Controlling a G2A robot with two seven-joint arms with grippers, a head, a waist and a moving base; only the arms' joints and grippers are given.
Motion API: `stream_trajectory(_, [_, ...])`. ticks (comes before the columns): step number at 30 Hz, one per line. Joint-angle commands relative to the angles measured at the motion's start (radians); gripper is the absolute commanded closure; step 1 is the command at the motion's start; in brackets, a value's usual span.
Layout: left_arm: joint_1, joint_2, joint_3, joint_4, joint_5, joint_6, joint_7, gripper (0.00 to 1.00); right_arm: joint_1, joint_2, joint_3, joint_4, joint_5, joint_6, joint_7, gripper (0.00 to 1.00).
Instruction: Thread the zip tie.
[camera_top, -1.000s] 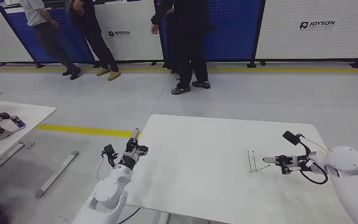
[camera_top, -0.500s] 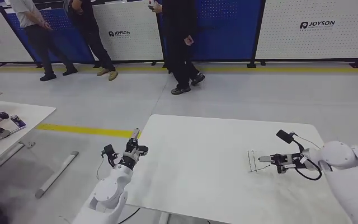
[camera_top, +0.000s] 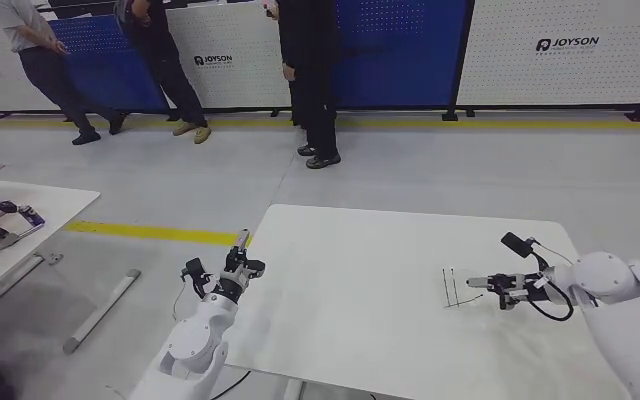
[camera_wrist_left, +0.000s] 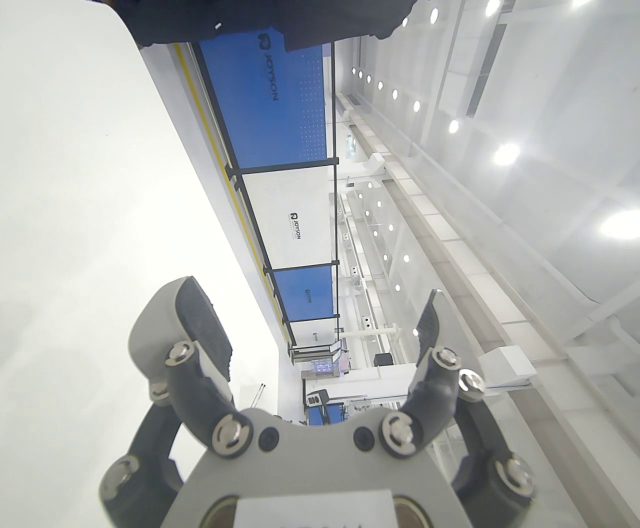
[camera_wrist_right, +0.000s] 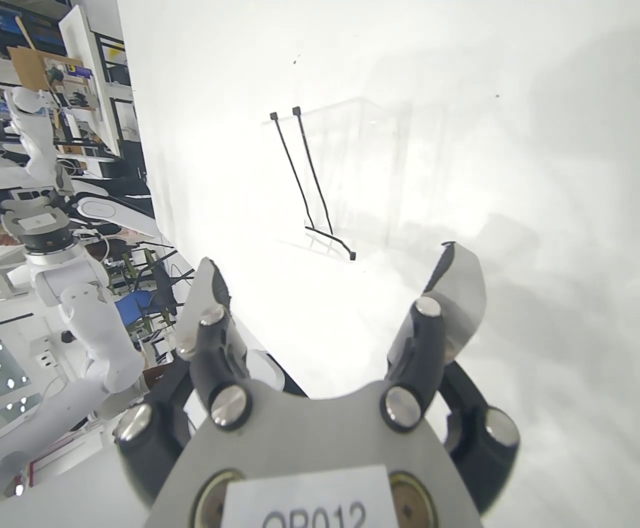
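Three black zip ties (camera_wrist_right: 312, 170), two side by side and a third crosswise at their tail ends, toward the right end of the table (camera_top: 350, 300), at a clear plastic stand (camera_wrist_right: 372, 145); flat or propped up against it, cannot tell. Heads of the pair at the end away from the right gripper (camera_wrist_right: 330, 256), straps running back toward it, the third lying sideways with its own head. Straight ahead of the pincer, just past the fingertips, not touching. Fingers spread apart, nothing between them. Left gripper (camera_wrist_left: 315, 295) also spread and empty, at the opposite table edge, well apart from the ties, so clearly the right arm's pick. Judging this as the approach step, nothing threaded yet. Next move likely: ease forward and close on the head end of the crosswise tie, jaw line square to the long axis. Thin and close-packed, so risk of pinching more than one at once or sliding one away.
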Motion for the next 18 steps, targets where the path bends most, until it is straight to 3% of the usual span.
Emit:
stream_trajectory(1, [0.000,0.000,0.000,0.000,0.000,0.000,0.000,0.00,0.004,0.001,-0.002,0.008,-0.006,0.005,0.000,0.76])
stream_trajectory(4, [0.000,0.000,0.000,0.000,0.000,0.000,0.000,0.00,0.013,0.002,-0.007,0.019,-0.020,0.020,-0.006,0.86])
stream_trajectory(8, [0.000,0.000,0.000,0.000,0.000,0.000,0.000,0.00,0.024,0.000,-0.026,0.021,-0.048,0.052,-0.013,0.88])
stream_trajectory(10, [0.000,0.000,0.000,0.000,0.000,0.000,0.000,0.00,0.031,-0.003,-0.039,0.020,-0.056,0.061,-0.010,0.75])
stream_trajectory(14, [0.000,0.000,0.000,0.000,0.000,0.000,0.000,0.00,0.037,-0.008,-0.058,0.020,-0.057,0.060,-0.007,0.81])
stream_trajectory(18, [0.000,0.000,0.000,0.000,0.000,0.000,0.000,0.00,0.042,-0.009,-0.063,0.027,-0.052,0.057,-0.009,0.76])
